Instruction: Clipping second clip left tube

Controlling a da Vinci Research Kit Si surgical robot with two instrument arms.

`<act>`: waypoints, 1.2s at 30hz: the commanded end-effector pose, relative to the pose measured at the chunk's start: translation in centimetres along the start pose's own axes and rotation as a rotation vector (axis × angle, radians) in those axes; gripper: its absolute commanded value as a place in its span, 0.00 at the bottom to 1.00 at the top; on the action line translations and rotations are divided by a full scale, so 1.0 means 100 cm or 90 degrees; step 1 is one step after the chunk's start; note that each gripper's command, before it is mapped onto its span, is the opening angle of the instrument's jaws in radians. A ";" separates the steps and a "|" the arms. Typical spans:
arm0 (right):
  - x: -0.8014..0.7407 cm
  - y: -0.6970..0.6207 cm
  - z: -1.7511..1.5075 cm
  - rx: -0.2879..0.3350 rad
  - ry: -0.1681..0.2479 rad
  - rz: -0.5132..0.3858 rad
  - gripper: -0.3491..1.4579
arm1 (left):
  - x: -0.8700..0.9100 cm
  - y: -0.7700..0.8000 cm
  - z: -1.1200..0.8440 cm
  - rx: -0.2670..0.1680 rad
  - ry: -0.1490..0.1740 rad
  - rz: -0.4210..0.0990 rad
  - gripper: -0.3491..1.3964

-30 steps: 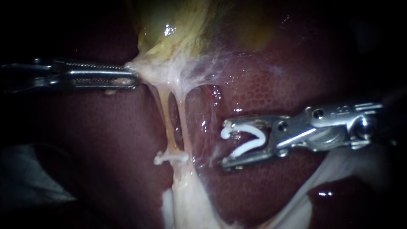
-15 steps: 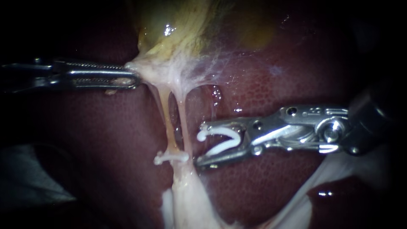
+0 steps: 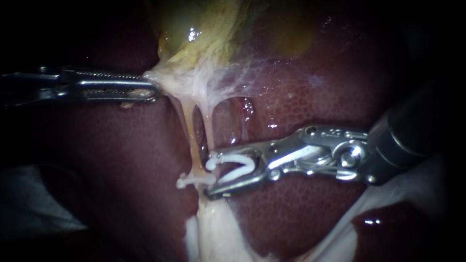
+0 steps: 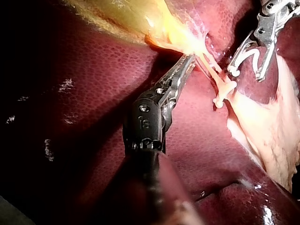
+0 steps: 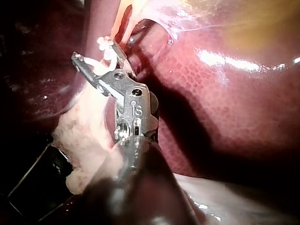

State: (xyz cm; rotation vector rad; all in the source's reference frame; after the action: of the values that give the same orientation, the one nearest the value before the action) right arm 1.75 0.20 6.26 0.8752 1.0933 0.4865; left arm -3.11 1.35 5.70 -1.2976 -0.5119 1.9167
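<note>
Left tube [image 3: 190, 138]: stretched thin and taut, running from the pale tissue [image 3: 167, 80] below the gallbladder [image 3: 204, 29] down to the seated clip [image 3: 195, 180], which crosses it. The right tube [image 3: 209, 131] runs close beside it. Above the seated clip, a dark slot of liver [image 3: 301, 97] shows between the two.

Left instrument [image 3: 154, 91]: jaws clamped on the pale tissue, well above the seated clip and off to its left. I read this as the pull that keeps both tubes straight and apart, so a clip can go round one alone.

Right instrument [image 3: 211, 174]: jaws spread wide but loaded. Each jaw cradles one leg of the open clip [image 3: 238, 165], so they grip it from both sides. The tips straddle the seated clip's right end, the upper one above it and the lower one just below, almost touching it. The upper tip lies against the right tube. As far as I can tell, neither tip is at the left tube.

Judgement: approach step, clip not yet closed. The open mouth faces the tubes side-on, which suits sliding across. Risks: taking in both tubes, or landing on the seated clip. The wrist views do not settle how deep the tips sit.
</note>
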 end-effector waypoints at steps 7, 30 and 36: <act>-0.0014 0.0019 0.0009 -0.003 -0.002 0.000 0.47 | 0.0000 0.0000 0.0000 0.000 0.000 0.000 0.00; -0.0027 0.0047 0.0015 0.003 -0.006 0.005 0.47 | -0.0001 0.0000 -0.0001 0.000 0.000 0.000 0.00; -0.0030 0.0043 0.0010 0.013 -0.009 0.009 0.47 | -0.0001 0.0000 -0.0001 0.000 0.000 0.000 0.00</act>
State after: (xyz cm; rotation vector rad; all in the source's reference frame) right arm 1.72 0.19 6.78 0.9064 1.0818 0.4767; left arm -3.10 1.34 5.70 -1.2974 -0.5113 1.9171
